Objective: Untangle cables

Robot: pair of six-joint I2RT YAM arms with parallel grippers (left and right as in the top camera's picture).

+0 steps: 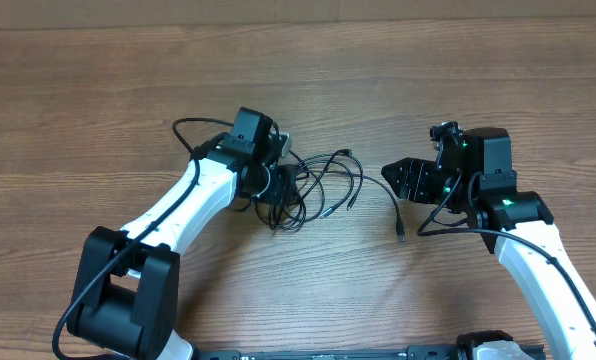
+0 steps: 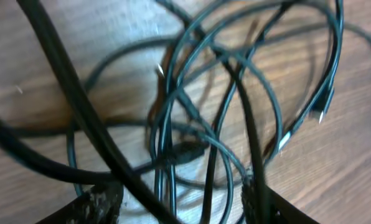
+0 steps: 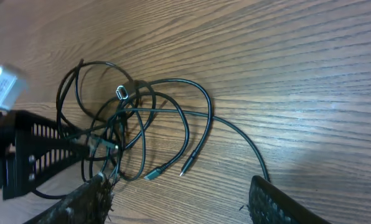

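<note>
Surface: brown wooden table (image 1: 498, 60). One tangle of cables (image 1: 323, 180) is catalogued at frame centre. Four plug ends (image 1: 400, 236) are counted overhead, so at least two cords are judged.

Two grippers are listed:
- the left gripper (image 2: 182, 208): fingers apart, several strands lying between them
- the right gripper (image 1: 390, 176): fingers apart, nothing held, right of the tangle

Risk: if several strands are pinched together, the knot could be tightened and the bundle dragged whole.

The brown wood-grain worktop (image 1: 378, 80) is lit brightly and evenly from above in the overhead view, which is rendered sharp. Only soft shadows are cast beside the white-and-black robot arms (image 1: 193, 200). In the left wrist view the thin black cables (image 2: 185, 152) are smeared by blur, the nearest strands most. A pale sheen is seen on the wood in the right wrist view.
</note>
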